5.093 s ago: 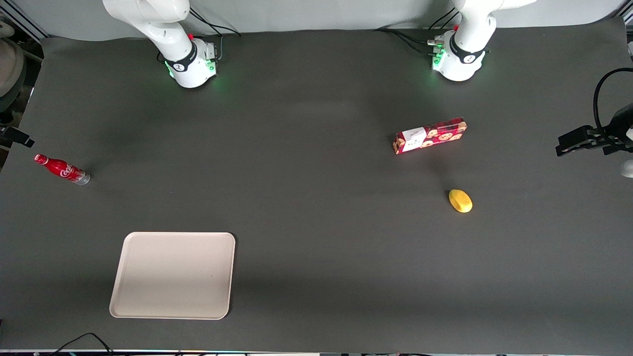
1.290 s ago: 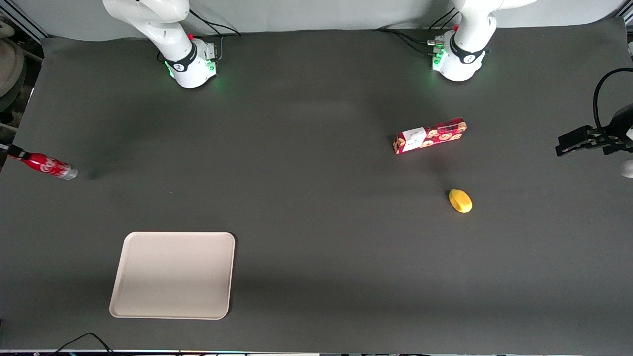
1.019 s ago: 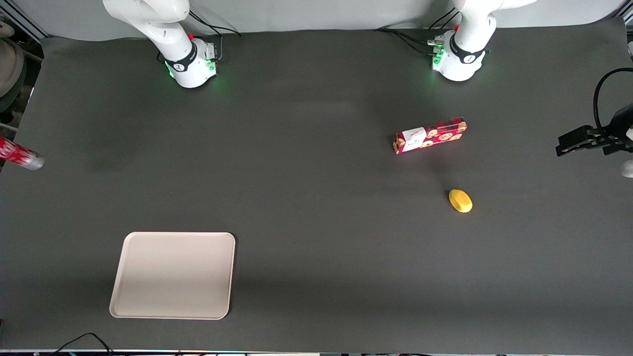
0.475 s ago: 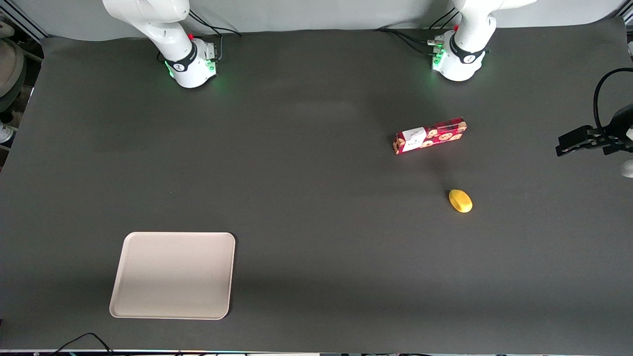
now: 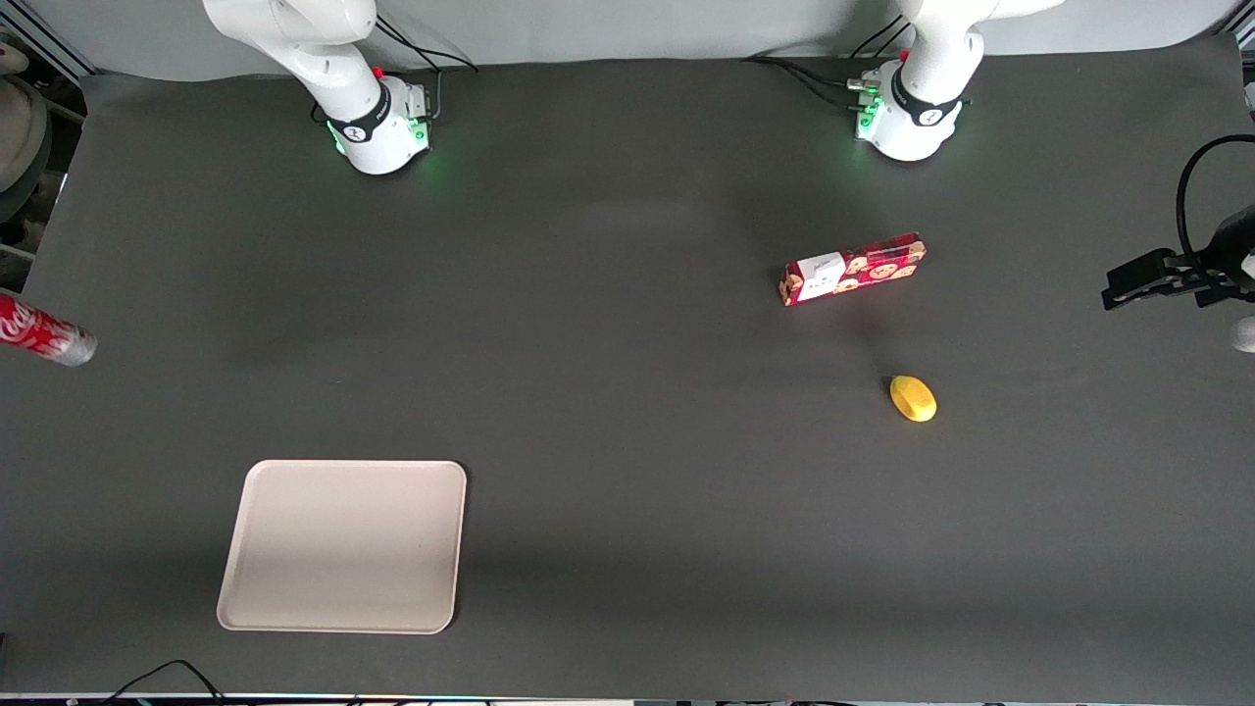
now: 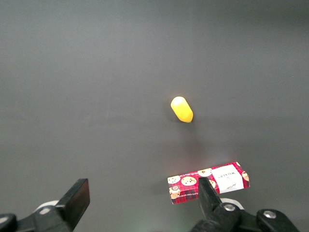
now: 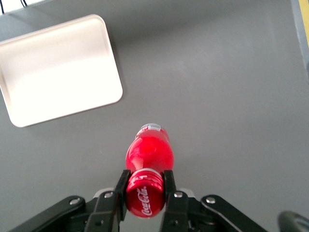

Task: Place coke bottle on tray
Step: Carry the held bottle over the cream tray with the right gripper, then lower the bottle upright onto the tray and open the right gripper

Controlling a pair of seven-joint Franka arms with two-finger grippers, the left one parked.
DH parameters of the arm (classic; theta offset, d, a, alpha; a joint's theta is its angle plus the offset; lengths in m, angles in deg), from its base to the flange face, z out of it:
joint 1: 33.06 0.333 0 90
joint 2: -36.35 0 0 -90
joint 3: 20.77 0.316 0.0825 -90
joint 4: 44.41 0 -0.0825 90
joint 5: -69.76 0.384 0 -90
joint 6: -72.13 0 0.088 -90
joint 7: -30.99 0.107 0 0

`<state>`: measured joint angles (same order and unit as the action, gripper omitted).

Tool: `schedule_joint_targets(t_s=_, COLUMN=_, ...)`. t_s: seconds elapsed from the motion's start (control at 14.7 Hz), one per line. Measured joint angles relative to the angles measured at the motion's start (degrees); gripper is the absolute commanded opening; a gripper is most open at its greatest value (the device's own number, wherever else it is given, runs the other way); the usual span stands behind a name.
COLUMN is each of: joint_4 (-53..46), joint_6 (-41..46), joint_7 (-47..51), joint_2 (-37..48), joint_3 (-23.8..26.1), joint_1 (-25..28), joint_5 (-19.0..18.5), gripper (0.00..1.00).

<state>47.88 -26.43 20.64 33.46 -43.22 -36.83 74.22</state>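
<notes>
Your hand [image 7: 145,191] is clenched on the coke bottle [image 7: 147,166], one finger [image 7: 120,187] pressed to each side of the red cap. The bottle hangs base-down from the grip, clear of the surface [image 7: 231,96], with its silvery base pointing at bare dark mat. In the front view only the lower part of the bottle [image 5: 44,336] shows, cut off at the frame edge at the working arm's end of the surface; the hand itself is out of that view.

The tray [image 5: 343,545] lies flat near the edge of the surface closest to the front camera, toward the working arm's end. It is nearer to the front camera than the bottle and well apart from it. In the right wrist view the tray [image 7: 58,70] carries nothing, and a strip of bare mat separates it from the bottle's base.

Toward the parked arm's end of the surface you have a red cookie box [image 5: 852,269] lying flat, and a small yellow object [image 5: 913,398] near it, closer to the front camera than the box. The two do not touch. The left wrist view shows the same pair: box [image 6: 208,182] and yellow object [image 6: 182,109], apart.
</notes>
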Motion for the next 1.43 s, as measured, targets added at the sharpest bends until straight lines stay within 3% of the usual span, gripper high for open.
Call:
schedule_joint_targets(t_s=0.27, joint_4=0.10, joint_6=-8.30, joint_7=2.00, joint_2=-6.65, joint_3=4.32, joint_1=0.27, joint_5=0.71, gripper=0.00)
schedule_joint_targets(t_s=0.48, joint_4=0.09, joint_6=-14.68, joint_7=2.30, joint_2=-12.32, joint_3=5.63, joint_1=0.29, joint_5=5.31, gripper=0.00)
schedule_joint_targets(t_s=0.61, joint_4=0.07, joint_6=-18.83, joint_7=4.11, joint_2=-15.45, joint_3=7.40, joint_1=0.25, joint_5=6.22, gripper=0.00)
schedule_joint_targets(t_s=1.02, joint_4=0.02, joint_6=-31.30, joint_7=14.58, joint_2=-23.95, joint_3=14.90, joint_1=0.74, joint_5=6.28, gripper=0.00)
schedule_joint_targets(t_s=1.43, joint_4=-0.11, joint_6=-33.36, joint_7=14.99, joint_2=-28.21, joint_3=15.25, joint_1=0.78, joint_5=1.90, gripper=0.00)
